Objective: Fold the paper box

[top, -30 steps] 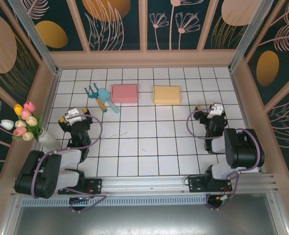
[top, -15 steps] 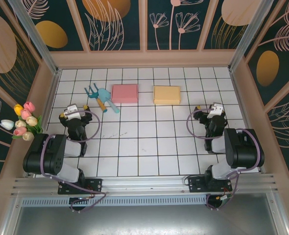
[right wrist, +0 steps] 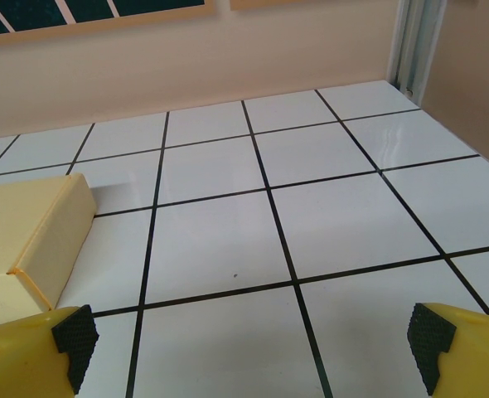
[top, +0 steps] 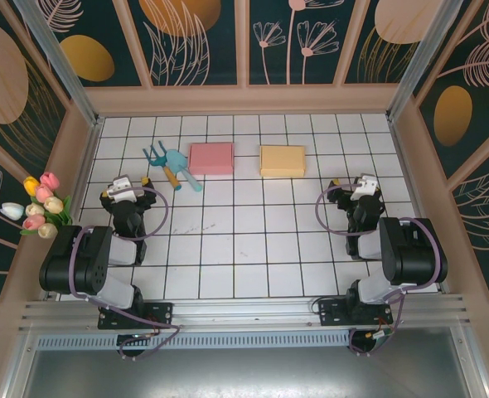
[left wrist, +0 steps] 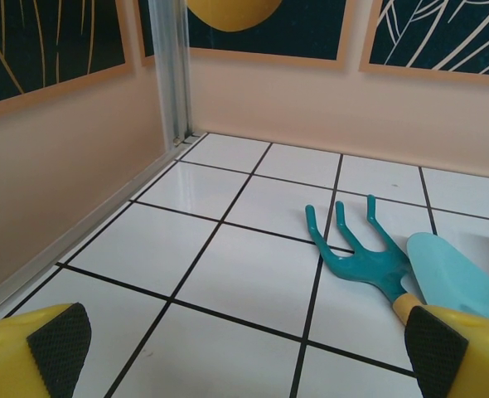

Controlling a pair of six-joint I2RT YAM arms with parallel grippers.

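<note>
Both pincers stand released, gripping nothing. The left pincer [top: 123, 187] sits low over the tabletop [top: 244, 249], with a teal garden fork [left wrist: 356, 249] and trowel [left wrist: 456, 278] at its two o'clock and the pink paper box [top: 211, 157] just beyond them. The right pincer [top: 362, 187] has the yellow paper box [top: 283, 161] at its ten o'clock. A straight left reach would likely clip the tools and shove the pink box. Either box may skate on the glossy tile.

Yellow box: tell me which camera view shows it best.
Top external: the yellow box lies whole, right of the pink box. The right wrist view catches just one end at its left edge; the left wrist view faces the teal fork.
</note>
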